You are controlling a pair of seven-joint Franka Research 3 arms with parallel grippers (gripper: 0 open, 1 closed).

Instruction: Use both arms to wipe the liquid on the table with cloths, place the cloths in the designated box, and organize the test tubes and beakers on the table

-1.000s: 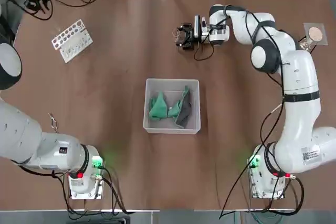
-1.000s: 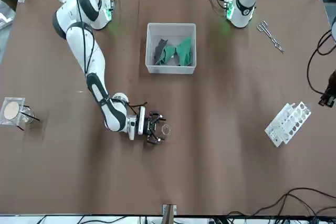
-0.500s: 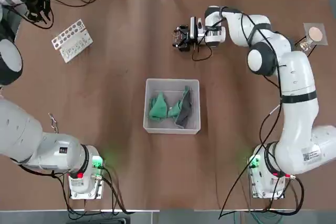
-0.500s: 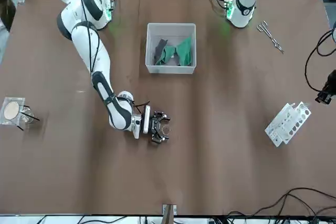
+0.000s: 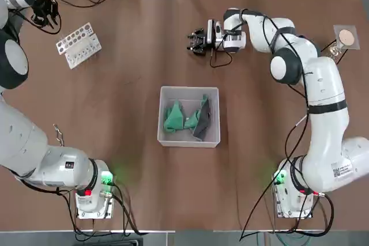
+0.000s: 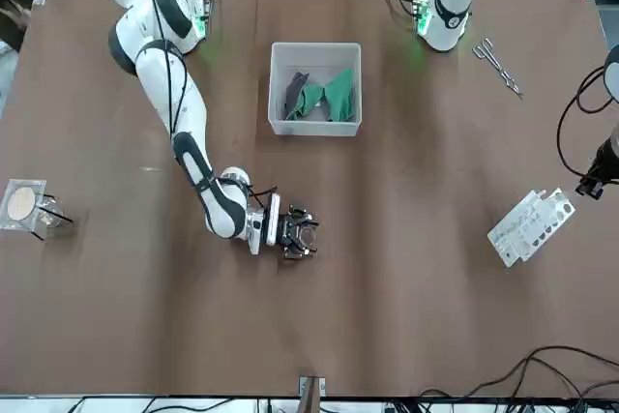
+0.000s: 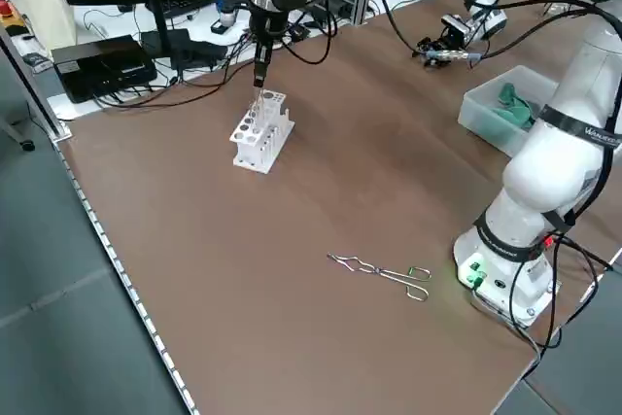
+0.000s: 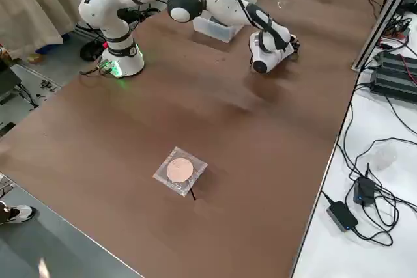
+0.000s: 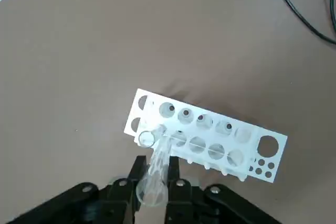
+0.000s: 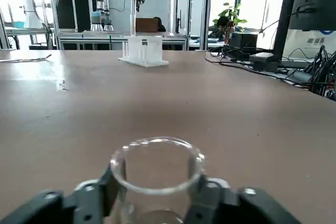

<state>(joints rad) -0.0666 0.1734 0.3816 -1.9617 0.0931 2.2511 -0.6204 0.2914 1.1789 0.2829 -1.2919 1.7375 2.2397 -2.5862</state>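
Overhead, the left tool [image 9: 156,182] grips a test tube [image 9: 153,169] above the rack [image 9: 205,137] — the right tool [image 10: 157,195] clamps a beaker [image 10: 156,174] on the counter [image 5: 115,102].

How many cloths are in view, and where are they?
2: a teal-green cloth and a darker grey-and-green cloth lie side by side in the designated box. More could be hidden beneath them.

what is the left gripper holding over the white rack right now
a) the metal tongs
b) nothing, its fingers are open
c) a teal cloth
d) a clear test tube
d: the left wrist view shows the left gripper shut on a clear test tube just above the white rack; both cloths lie in the box.
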